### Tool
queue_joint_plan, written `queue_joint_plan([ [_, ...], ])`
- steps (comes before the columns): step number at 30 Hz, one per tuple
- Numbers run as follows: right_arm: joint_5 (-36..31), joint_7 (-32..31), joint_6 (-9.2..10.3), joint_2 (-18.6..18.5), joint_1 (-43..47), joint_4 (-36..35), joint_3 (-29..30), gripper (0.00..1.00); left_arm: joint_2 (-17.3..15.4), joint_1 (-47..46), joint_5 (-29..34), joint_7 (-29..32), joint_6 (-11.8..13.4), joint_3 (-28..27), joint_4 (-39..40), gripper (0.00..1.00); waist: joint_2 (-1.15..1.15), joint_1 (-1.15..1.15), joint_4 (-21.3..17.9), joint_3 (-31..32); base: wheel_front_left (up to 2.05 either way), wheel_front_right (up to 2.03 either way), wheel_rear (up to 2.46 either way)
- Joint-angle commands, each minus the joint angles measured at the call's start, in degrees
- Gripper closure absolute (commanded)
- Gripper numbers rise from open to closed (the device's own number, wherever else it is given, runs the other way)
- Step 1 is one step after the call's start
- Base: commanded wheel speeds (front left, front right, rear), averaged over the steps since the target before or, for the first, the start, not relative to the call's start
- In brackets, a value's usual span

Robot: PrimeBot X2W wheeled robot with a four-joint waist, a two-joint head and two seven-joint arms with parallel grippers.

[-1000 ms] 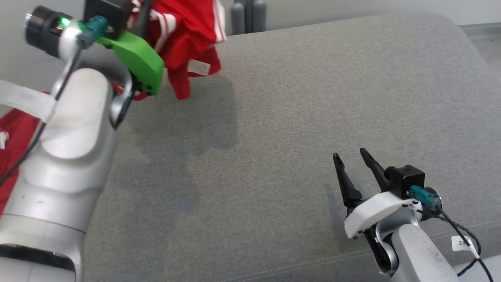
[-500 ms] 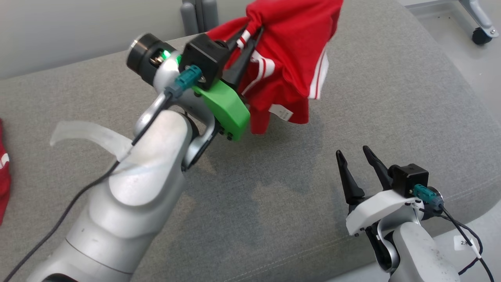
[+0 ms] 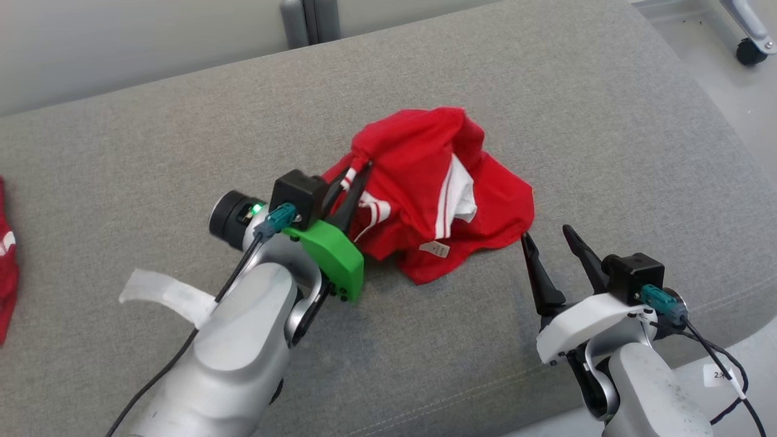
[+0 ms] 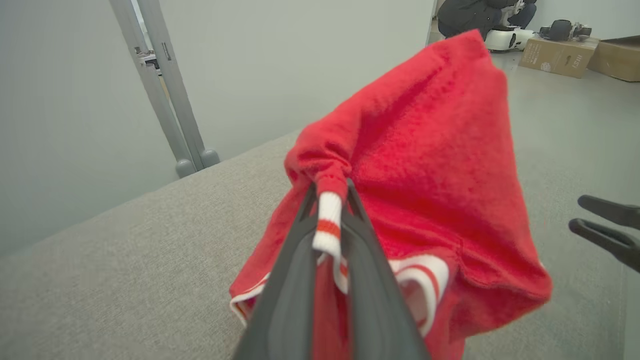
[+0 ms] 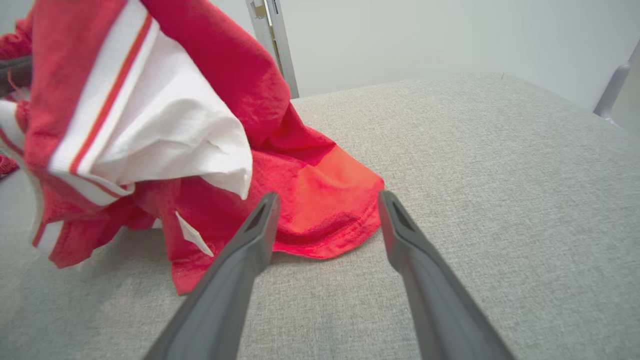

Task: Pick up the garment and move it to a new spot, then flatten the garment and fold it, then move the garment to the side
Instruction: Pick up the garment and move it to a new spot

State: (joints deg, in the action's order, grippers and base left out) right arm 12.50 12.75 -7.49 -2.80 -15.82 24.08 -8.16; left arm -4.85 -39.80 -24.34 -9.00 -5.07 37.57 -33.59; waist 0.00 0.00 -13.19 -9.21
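Head view, from the left: at the far left edge of the grey fabric-covered worktop [image 3: 152,152] lies one other red cloth [image 3: 5,267], cut off by the frame and well apart from the work. Next comes the left tool [image 3: 359,173], clenched on a white, red-striped cuff of the garment [image 3: 425,182]. The left wrist view shows that cuff pinched tight between the two dark fingers, with the fabric hanging in a peak from it. The garment itself is a red piece with white trim. It sits bunched near the middle of the worktop, its lower folds and hem resting on the surface and only the gripped corner held up. A single white label [image 3: 436,249] shows on its near side. To the right, the right tool [image 3: 544,233] is released, jaws wide and holding nothing, its tips just beside the garment's near right hem. In the right wrist view that hem lies just beyond the gap between the fingers. As a judgement, the pick-up and carry to a new spot look all but done, since the cloth is down but not let go. Flattening, folding and moving it aside are all left, as the garment is a crumpled heap with no fold made. Count: one garment in hand, one other red cloth, two tools, one label.
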Motion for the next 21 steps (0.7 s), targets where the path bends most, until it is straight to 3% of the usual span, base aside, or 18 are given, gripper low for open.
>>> queue_joint_plan([
  [1,-0.39,0.06,0.0,-0.17,-0.62,0.13,-0.07,0.0,-0.72,1.28,-0.18,-1.87,0.01,-0.46,-3.27,1.0,0.0,0.0,0.71,0.11,0.0,0.0,0.0],
  [13,-0.34,-0.33,0.0,-0.18,-0.35,0.26,-1.04,0.0,-2.16,1.66,1.3,-6.22,1.22,-3.21,-16.68,1.0,0.0,0.0,2.89,0.48,0.0,0.0,0.0],
  [14,-0.39,-0.32,0.0,-0.18,-0.2,0.25,-1.06,0.0,-2.21,1.72,1.7,-6.25,1.52,-3.63,-16.37,0.89,0.0,0.0,3.04,0.55,0.0,0.0,0.0],
  [15,-0.38,-0.35,0.0,-0.18,-0.1,0.3,-1.19,0.0,-2.32,2.11,2.06,-6.16,1.64,-3.88,-16.11,0.6,0.0,0.0,3.15,0.65,0.0,0.0,0.0],
  [16,-0.37,-0.41,0.0,-0.18,0.03,0.31,-1.21,0.0,-2.36,2.47,2.3,-6.16,1.94,-4.4,-15.47,0.11,0.0,0.0,3.29,0.75,0.0,0.0,0.0],
  [17,-0.36,-0.41,0.0,-0.18,0.15,0.3,-1.21,0.0,-2.37,2.85,2.45,-6.17,2.14,-4.99,-15.0,0.0,0.0,0.0,3.43,0.84,0.0,0.0,0.0],
  [21,-0.21,-0.35,0.0,-0.18,0.57,0.23,-1.18,0.0,-2.46,4.99,3.39,-6.19,2.77,-7.71,-11.85,0.0,0.0,0.0,4.09,1.3,0.0,0.0,0.0],
])
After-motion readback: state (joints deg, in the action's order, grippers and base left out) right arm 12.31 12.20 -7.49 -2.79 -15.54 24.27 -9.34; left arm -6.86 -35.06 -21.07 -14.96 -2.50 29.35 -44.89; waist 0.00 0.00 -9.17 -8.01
